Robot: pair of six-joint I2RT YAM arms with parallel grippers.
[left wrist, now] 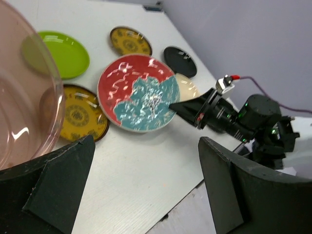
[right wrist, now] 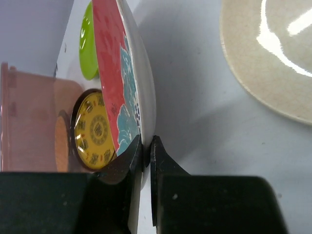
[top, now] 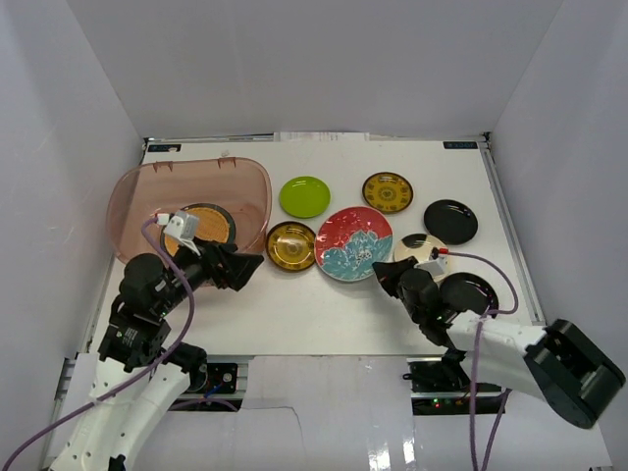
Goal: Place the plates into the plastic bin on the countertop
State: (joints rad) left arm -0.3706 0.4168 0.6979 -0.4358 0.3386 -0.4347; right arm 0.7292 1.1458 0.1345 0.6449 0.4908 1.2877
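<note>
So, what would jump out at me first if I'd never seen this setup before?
Probably the big red-and-teal plate in the middle of the white countertop, with the right gripper pinching its near rim. Next comes the translucent pinkish plastic bin at the far left, with one tan woven plate inside and the left gripper open by its near corner. The lime green plate behind the red one also pops.
</note>
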